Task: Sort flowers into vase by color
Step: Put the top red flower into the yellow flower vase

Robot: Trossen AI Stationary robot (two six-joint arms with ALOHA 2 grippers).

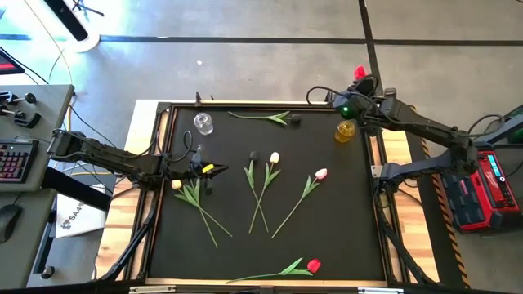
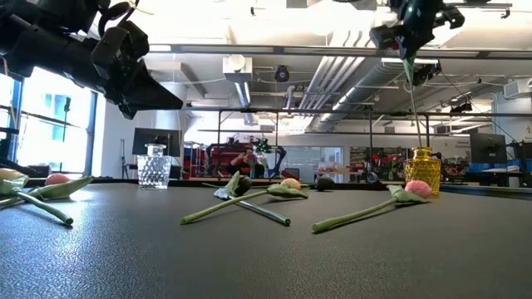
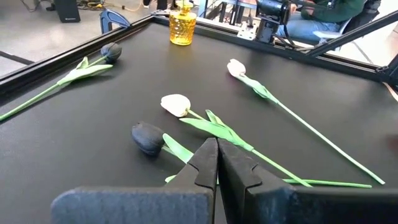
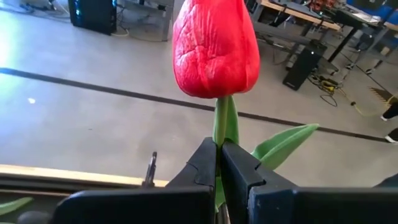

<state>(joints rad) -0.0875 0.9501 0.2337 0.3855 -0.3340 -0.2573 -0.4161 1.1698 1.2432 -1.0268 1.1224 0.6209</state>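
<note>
Above the amber ribbed glass vase (image 1: 346,131) at the black mat's (image 1: 327,237) far right corner, a red artificial tulip (image 4: 216,50) is held clamped by the stem in the right gripper (image 4: 217,163), lowering into it judged next, while the left gripper (image 3: 217,163), closed empty, hangs over strewn tulips, workshop behind.

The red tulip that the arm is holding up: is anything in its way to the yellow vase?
Nothing visible blocks it. The right gripper is shut on the red tulip by its stem, up near the table's far right corner. The yellow vase stands right beside it, mouth open, with no flowers lying between.
</note>
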